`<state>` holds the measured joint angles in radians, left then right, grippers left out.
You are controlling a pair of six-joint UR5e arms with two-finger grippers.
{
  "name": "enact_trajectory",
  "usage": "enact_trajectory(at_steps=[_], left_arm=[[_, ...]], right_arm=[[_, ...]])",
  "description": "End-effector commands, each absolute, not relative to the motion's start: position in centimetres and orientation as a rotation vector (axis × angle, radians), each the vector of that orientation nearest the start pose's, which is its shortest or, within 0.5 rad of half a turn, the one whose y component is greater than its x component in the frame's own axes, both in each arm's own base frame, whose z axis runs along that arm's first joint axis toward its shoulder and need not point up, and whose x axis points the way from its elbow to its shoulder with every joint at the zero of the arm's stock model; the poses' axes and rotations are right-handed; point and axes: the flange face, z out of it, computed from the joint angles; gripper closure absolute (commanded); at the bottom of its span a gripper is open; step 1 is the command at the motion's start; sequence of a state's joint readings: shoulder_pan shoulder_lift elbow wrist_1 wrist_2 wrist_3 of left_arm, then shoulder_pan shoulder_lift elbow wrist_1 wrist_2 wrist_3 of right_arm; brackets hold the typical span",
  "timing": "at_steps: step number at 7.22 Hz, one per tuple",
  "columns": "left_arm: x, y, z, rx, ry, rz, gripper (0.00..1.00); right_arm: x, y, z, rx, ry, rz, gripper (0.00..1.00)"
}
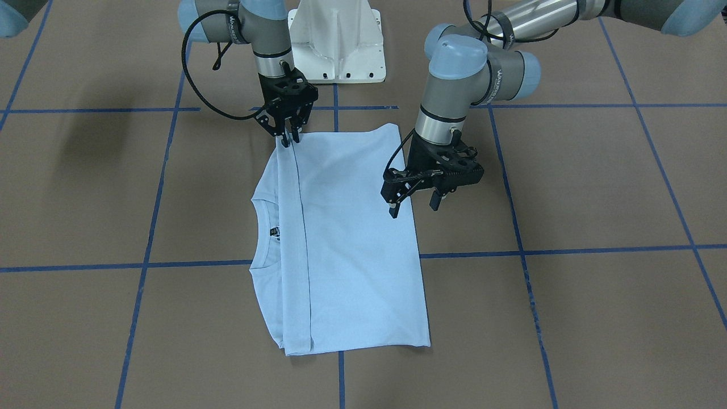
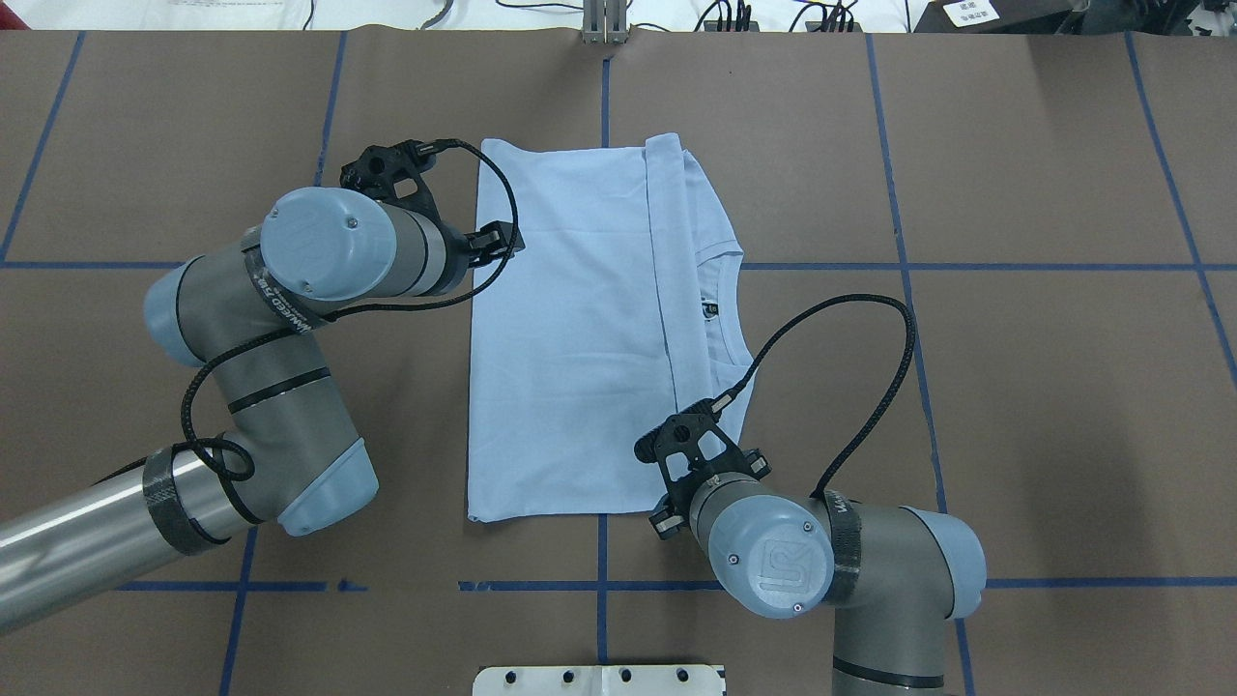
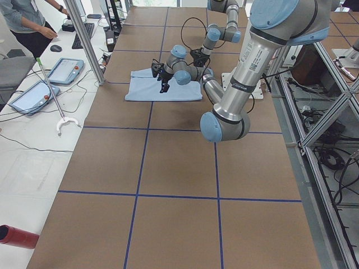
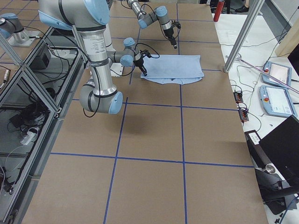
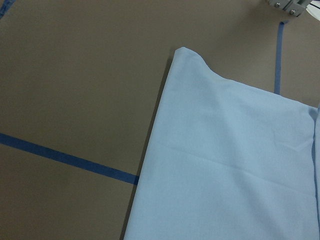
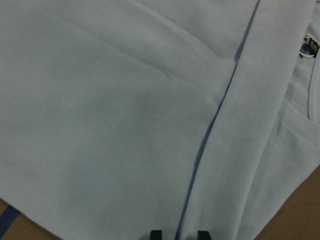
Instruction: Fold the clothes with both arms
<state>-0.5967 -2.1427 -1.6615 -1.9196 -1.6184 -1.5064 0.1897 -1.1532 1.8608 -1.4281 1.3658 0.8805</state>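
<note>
The pale blue T-shirt (image 1: pixel 352 238) lies flat on the brown table, folded over on itself into a rectangle, with the collar (image 1: pixel 262 233) and black neck label (image 1: pixel 275 232) showing on one side. It also shows in the overhead view (image 2: pixel 570 338). My right gripper (image 1: pixel 288 140) is down at the shirt's near corner. In the right wrist view its fingertips (image 6: pixel 156 234) stand close together astride the hem fold. My left gripper (image 1: pixel 413 207) hangs open and empty a little above the shirt's opposite side edge. The left wrist view shows the shirt (image 5: pixel 235 165), the table and a piece of metal at the table's edge.
The white pedestal base (image 1: pixel 335 45) stands just behind the shirt. Blue tape lines (image 1: pixel 341 261) cross the table. Beside the far long edge there are tablets (image 3: pixel 64 70), a metal post (image 3: pixel 84 39), cables and a person (image 3: pixel 25 22).
</note>
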Motion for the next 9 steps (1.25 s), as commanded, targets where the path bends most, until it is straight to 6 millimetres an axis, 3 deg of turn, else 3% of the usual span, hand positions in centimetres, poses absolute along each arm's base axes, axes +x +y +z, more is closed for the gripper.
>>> enact_trajectory(at_steps=[1, 2, 6, 7, 9], left_arm=[[48.9, -48.6, 24.7, 0.29, 0.98, -0.459, 0.0], [48.9, -48.6, 24.7, 0.289, 0.978, -0.459, 0.0], [49.0, -48.6, 24.4, 0.291, 0.984, -0.456, 0.0], [49.0, -48.6, 24.4, 0.292, 0.985, -0.455, 0.0], [49.1, -48.6, 24.5, 0.292, 0.982, -0.457, 0.0]], right_arm=[[-56.9, -26.6, 28.8, 0.54, -0.682, -0.382, 0.82], [-56.8, -26.8, 28.8, 0.54, -0.681, -0.381, 1.0], [-56.2, -27.5, 28.3, 0.544, -0.691, -0.373, 1.0], [-54.9, -28.0, 27.3, 0.546, -0.72, -0.366, 1.0], [-51.2, -28.4, 29.0, 0.502, -0.731, -0.363, 1.0]])
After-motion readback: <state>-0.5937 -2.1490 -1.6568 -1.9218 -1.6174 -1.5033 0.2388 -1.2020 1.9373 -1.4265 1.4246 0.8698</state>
